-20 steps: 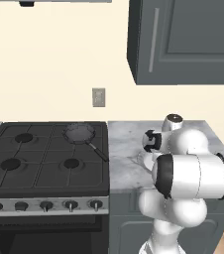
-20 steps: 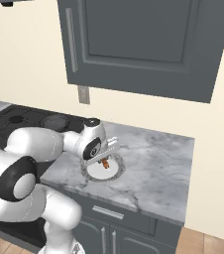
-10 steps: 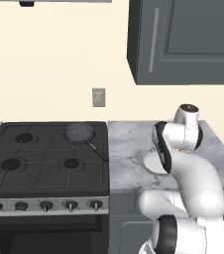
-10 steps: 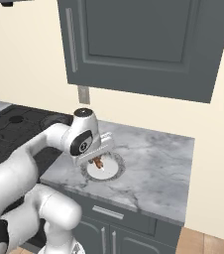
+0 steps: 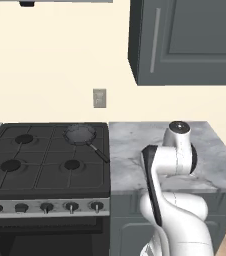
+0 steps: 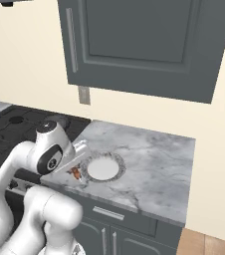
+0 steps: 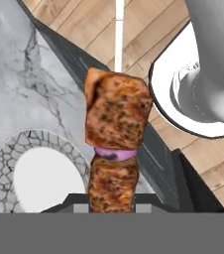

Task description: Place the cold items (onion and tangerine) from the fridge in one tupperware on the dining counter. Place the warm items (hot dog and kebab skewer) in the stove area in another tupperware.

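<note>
On the left, note the stove (image 5: pixel 47 160) with its pan (image 5: pixel 80 134). The gripper (image 6: pixel 76 168), jaws clamped fully on the kebab skewer (image 7: pixel 116 144), has lifted it off the plate (image 6: pixel 103 168), now bare on the counter (image 6: pixel 154 159). Pickup is complete; expect transport to a tupperware next.

The stove (image 5: pixel 47 160) stands at 9 o'clock of the tabletop (image 6: pixel 154 159), touching its edge. A pan (image 5: pixel 81 134) sits on the stove's back right burner, handle toward 4 o'clock. On the tabletop a plate (image 6: pixel 103 168) lies near the front edge. The kebab skewer (image 7: pixel 116 144) hangs between the jaws just at 9 o'clock of the plate, above the tabletop's front edge. A cabinet (image 6: pixel 144 45) hangs above the tabletop; an outlet (image 5: pixel 99 98) sits on the wall behind the stove.
</note>
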Controlling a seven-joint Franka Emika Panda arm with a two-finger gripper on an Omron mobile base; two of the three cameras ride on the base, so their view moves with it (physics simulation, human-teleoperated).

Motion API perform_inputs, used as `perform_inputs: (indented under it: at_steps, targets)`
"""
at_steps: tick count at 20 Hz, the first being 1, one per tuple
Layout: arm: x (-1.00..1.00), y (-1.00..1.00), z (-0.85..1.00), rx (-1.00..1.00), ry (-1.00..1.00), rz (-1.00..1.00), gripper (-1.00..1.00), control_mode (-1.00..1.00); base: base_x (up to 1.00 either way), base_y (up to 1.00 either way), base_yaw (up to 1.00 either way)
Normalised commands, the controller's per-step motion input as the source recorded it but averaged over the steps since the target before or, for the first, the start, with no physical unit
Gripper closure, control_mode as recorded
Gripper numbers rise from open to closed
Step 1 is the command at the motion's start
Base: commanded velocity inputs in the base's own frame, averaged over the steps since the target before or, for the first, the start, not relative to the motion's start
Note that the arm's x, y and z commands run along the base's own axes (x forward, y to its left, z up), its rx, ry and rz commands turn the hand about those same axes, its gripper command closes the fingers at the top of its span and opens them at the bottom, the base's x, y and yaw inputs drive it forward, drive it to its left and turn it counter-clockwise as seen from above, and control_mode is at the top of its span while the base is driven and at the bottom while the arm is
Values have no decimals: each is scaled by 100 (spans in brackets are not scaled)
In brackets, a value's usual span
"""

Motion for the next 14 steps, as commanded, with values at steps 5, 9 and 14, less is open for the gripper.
perform_inputs:
  at_steps: [5,9,14]
  targets:
    - [-20,10,-1,-2,-11,0,100,100,-60,0,6]
    - [0,0,0,0,0,0,100,100,-100,-1,16]
    - [0,0,0,0,0,0,100,100,-100,-20,25]
